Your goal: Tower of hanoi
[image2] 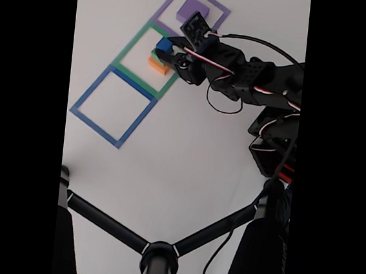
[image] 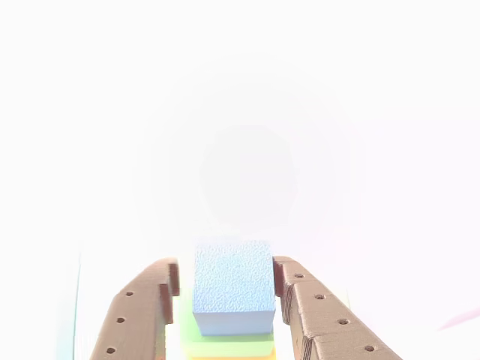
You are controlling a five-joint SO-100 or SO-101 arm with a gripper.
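Brown fingers [image: 139,315] of the gripper [image: 225,281] parted on either side of the blue block [image: 232,285], apparently just shy of touching. Blue block topping green [image: 229,343] and orange [image2: 157,65] blocks, inside the green square [image2: 132,45]

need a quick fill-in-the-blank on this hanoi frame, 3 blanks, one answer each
1. The block between the open fingers of the gripper is coloured ____.
2. In the fixed view, the stack stands inside the taped square coloured ____.
3. The purple block sits inside the ____ square.

Missing words: blue; green; purple
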